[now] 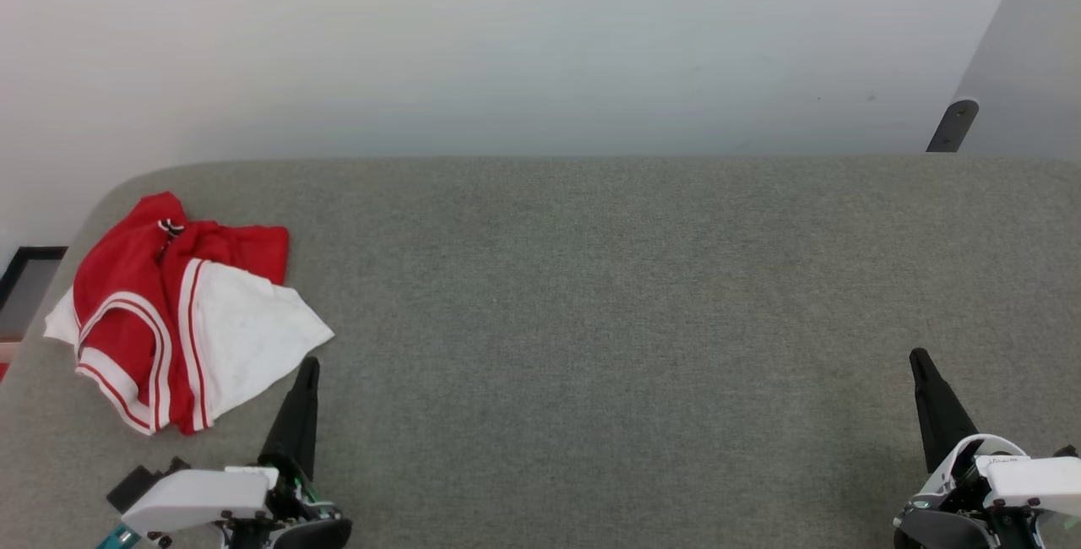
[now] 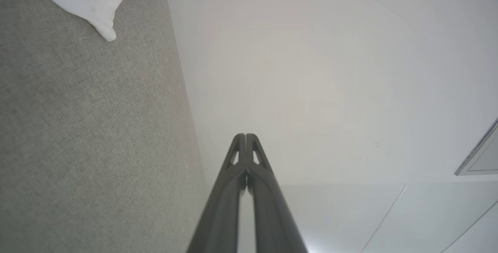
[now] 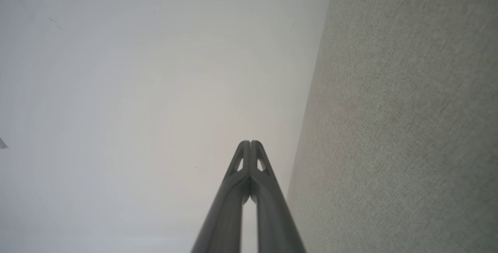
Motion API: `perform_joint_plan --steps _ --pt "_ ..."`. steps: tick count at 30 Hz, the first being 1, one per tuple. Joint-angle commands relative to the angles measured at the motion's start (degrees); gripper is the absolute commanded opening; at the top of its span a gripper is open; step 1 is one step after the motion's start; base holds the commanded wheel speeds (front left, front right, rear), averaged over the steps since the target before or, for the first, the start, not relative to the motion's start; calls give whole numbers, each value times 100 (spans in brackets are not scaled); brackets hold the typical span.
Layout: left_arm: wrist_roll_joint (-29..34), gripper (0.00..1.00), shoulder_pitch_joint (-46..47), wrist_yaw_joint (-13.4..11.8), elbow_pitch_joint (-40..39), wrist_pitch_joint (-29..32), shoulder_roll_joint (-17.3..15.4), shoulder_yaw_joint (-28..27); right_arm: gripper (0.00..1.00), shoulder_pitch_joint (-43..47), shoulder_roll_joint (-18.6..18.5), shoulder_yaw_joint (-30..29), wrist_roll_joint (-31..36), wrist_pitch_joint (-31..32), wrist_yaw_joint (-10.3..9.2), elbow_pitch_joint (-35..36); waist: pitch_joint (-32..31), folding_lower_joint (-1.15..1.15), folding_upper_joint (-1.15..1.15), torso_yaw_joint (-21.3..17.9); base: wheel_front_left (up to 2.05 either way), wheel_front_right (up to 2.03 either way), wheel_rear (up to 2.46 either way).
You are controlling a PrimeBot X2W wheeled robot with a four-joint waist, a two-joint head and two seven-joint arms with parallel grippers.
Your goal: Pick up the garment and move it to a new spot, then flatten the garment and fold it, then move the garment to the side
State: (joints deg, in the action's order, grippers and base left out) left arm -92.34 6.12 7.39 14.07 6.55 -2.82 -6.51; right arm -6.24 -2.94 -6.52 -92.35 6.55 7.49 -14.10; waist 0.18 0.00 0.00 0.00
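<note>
grey fabric-covered worktop [image 1: 642, 296], 1 item on it: crumpled red-and-white garment [image 1: 181, 312] lying at the far-left end near the edge

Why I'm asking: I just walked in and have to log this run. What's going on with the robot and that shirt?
Nothing is being handled at this moment. The garment lies crumpled at the far left of the grey table, not yet picked up or flattened. The left gripper is shut and empty, with its tip close to the garment's white sleeve but apart from it. The right gripper is also shut and empty, over the table's right side, far from the garment.
</note>
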Motion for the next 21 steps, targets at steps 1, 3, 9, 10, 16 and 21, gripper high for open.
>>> perform_joint_plan --steps 1,3,9,10,16,21 --pt "-9 0 48 31 0 5 -4 -8 0 -15 20 5 -5 -3 0 5 0 0 0 0 0 0 0" --pt "2 100 -9 -2 14 -2 1 2 100 4 -1 0 0 -1 0 -16 0 0 0 0 0 0 0" --pt "45 100 -171 -9 193 -46 39 19 100 107 17 31 -4 -38 -3 -213 1 0 0 2 0 0 0" --pt "67 100 -160 -9 184 -68 30 24 100 84 16 46 -1 -56 -3 -210 2 0 0 3 0 0 0" --pt "308 100 -98 -7 148 -237 -83 117 100 -69 -50 182 174 -223 -3 -227 3 0 0 7 0 0 0" --pt "695 100 -43 -5 165 -402 -201 218 100 -203 -143 351 500 -395 -3 -283 2 0 0 10 0 0 0"
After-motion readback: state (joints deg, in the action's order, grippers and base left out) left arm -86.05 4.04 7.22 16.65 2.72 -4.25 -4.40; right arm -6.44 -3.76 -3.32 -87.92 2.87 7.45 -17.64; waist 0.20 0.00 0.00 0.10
